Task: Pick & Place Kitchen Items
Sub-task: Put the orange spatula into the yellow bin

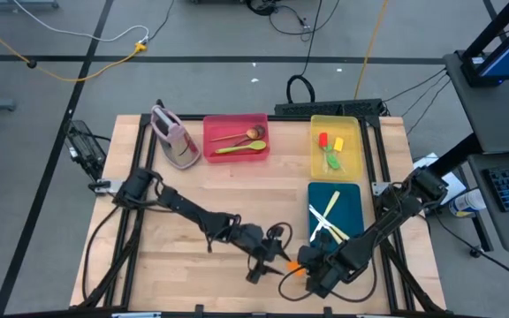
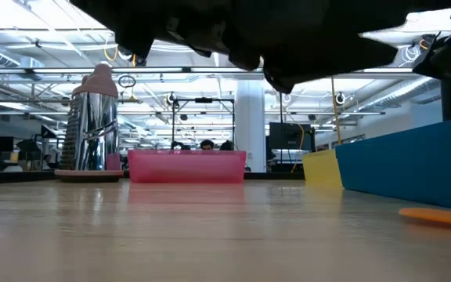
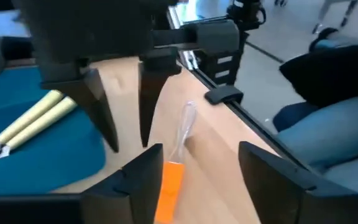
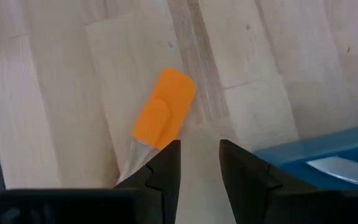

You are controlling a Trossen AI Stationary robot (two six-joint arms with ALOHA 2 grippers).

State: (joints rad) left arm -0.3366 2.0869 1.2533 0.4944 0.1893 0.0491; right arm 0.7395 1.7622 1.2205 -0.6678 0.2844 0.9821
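An orange-headed spatula [image 4: 164,115] with a clear handle [image 3: 186,123] lies flat on the wooden table near its front edge, just left of the blue tray [image 1: 349,196]. My left gripper [image 3: 207,180] reaches in low from the table's left, open, with the orange head [image 3: 169,183] close by one finger. My right gripper [image 4: 199,165] hangs over the spatula, pointing steeply down, also open with nothing between its fingers. From the left wrist its fingertips [image 3: 114,140] show above the table. Two cream-handled knives [image 3: 33,121] lie in the blue tray.
A red tray [image 1: 235,118] at the back holds a wooden spoon and a green one. A yellow tray [image 1: 334,118] holds red and green spatulas. A pink-and-grey container [image 1: 175,137] stands at the back left. The table's middle and left are bare wood.
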